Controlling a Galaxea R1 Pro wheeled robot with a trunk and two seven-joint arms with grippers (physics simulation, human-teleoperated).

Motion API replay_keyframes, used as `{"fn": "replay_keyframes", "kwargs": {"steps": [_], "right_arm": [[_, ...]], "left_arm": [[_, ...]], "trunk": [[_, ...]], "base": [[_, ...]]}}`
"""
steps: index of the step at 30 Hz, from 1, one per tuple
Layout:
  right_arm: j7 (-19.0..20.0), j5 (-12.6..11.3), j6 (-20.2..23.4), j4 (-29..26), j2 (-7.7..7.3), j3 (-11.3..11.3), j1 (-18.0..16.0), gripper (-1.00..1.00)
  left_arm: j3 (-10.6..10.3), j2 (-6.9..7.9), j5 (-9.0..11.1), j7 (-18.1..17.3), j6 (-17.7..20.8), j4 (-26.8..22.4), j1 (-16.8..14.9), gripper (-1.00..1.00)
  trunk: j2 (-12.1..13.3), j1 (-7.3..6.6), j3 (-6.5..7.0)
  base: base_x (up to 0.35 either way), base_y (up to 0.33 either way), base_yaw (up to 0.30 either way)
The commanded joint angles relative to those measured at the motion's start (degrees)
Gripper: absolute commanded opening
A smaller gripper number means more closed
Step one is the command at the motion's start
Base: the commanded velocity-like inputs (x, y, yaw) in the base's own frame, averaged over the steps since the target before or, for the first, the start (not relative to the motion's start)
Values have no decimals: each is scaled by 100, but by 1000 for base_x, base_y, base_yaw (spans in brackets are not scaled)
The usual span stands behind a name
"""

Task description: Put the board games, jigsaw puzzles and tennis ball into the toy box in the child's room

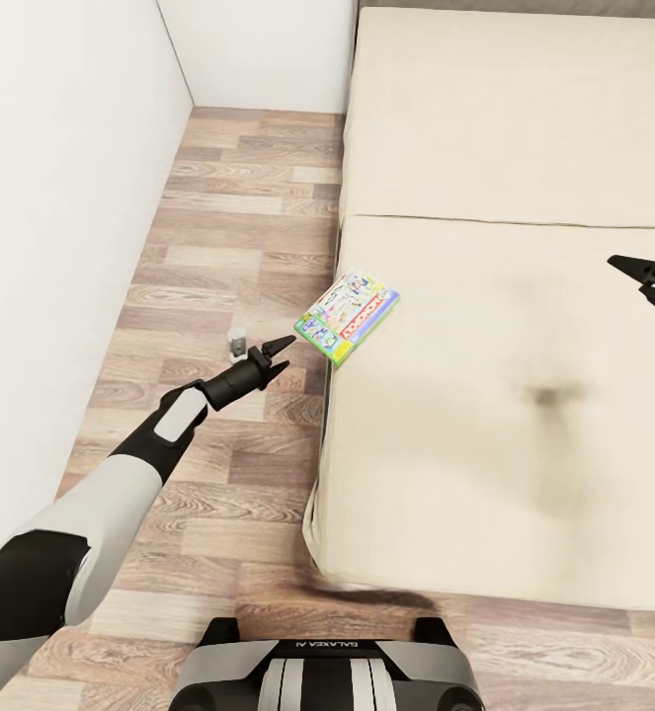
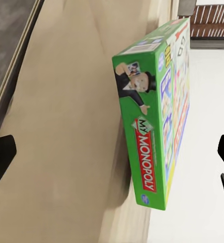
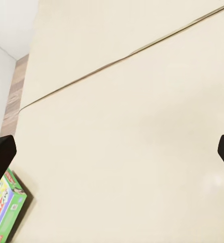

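The left gripper (image 1: 280, 354) holds its black fingers spread and empty, just short of the white-and-green Monopoly board game box (image 1: 348, 316), which lies on the edge of the cream mattress of the low bed (image 1: 525, 415), one corner overhanging the wood plank floor (image 1: 228, 247). The right gripper (image 1: 635, 269) hovers over the bed well beyond the box, fingers also parted and empty. Judging from this, the box remains ungrasped and the collecting looks barely begun. A small grey object (image 1: 237, 343) stands on the floor near the box; nothing blocks the reach.
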Motion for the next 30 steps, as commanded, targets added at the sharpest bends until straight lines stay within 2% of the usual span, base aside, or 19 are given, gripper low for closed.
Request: {"fn": "replay_keyframes", "kwargs": {"steps": [1, 18, 30], "right_arm": [[60, 55, 28, -1, 1, -8, -5, 100], [60, 47, 28, -1, 8, 1, 13, 100], [60, 51, 28, -1, 16, 0, 95, 100]], "left_arm": [[-27, 6, 55, 0, 28, 2, -3, 100], [-25, 19, 48, -69, -4, 1, -43, 100], [-23, 3, -29, -159, -37, 1, -80, 100]], "trunk": [[-1, 0, -2], [-1, 0, -2], [-1, 0, -2]], "base": [[0, 0, 0], [0, 0, -3], [0, 0, -120]]}}
